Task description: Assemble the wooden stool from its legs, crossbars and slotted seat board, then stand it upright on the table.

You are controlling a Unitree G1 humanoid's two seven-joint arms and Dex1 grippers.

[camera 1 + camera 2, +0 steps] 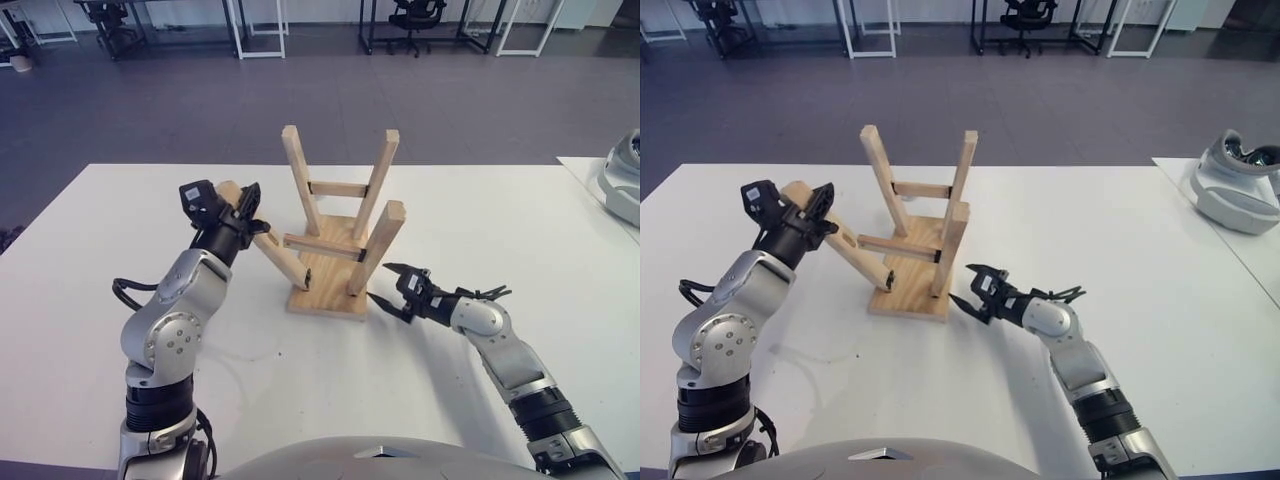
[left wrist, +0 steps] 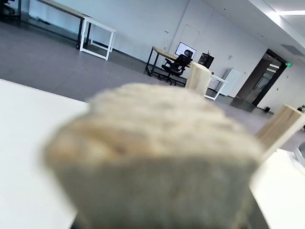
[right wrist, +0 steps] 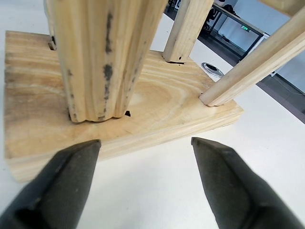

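Pine bits are mostly together by the look of it: the stool [image 1: 335,225] is upside down in the middle of the head view, seat board [image 1: 325,290] flat on the white worktop [image 1: 480,220]. Three legs [image 1: 380,175] stick up out of it with crossbars [image 1: 338,188] running between them. The fourth leg [image 1: 282,258] is the odd one out. It leans off toward the centre-left of the frame at a much lower angle than the others, its lower end down at the board's left corner. The left hand [image 1: 245,212] is pinching its upper end. The right hand [image 1: 382,283] is just right of the board's near edge, fingers spread wide and holding nothing (the wrist view puts the board edge right between the tips, not touching). So my guess at what's left is getting that last leg seated straight, then flipping the whole thing onto its feet. What I can't make out is whether the tilted leg's end is actually in its slot or just resting against the board. I also can't tell if the lower crossbar reaches it. The left wrist view is no help, just a blurry end of wood up close, and in the right wrist view the near leg blocks that far corner.
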